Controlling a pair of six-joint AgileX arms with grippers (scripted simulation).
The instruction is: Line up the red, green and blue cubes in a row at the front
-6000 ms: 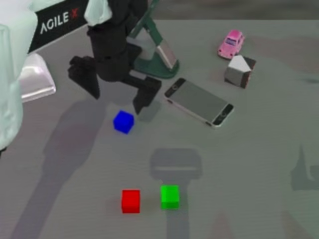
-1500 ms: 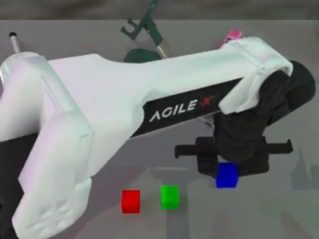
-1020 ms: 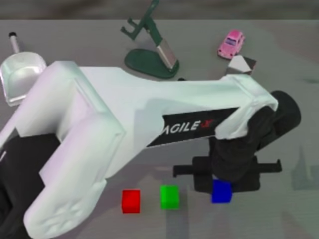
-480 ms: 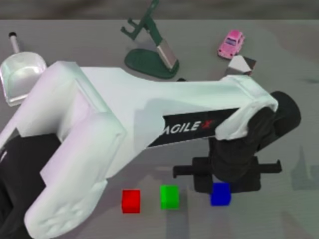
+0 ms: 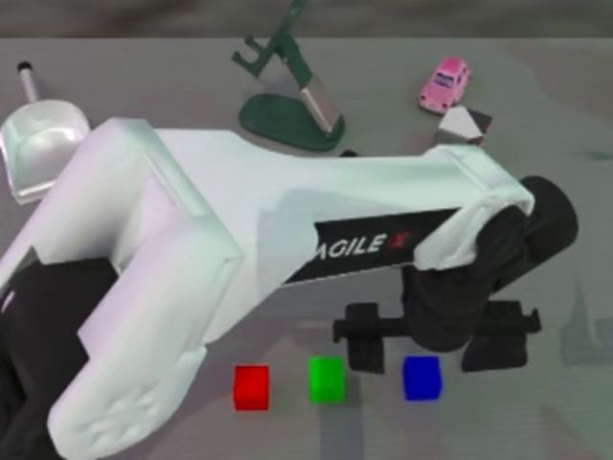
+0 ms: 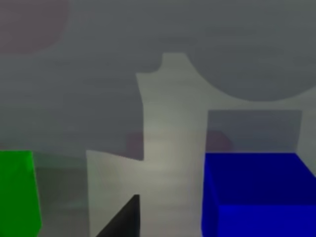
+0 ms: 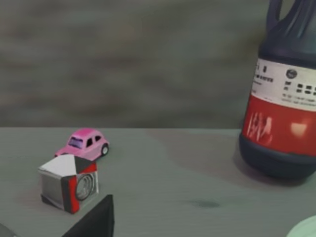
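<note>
Top view | blue cube [image 5: 421,378] between spread left end effector [image 5: 436,347] fingers

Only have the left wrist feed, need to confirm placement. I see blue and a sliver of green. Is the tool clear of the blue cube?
Observer: Yes. In the top view the left tool is open, with a finger on each side of the blue cube and neither touching it.
Operator: Where's red?
Observer: The red cube sits left of the green cube, so the order is red, green, blue, roughly level, with none touching.
Operator: Right arm in the way?
Observer: No, it is outside the top view. Its wrist camera faces a pink toy car and a dark bottle.
</note>
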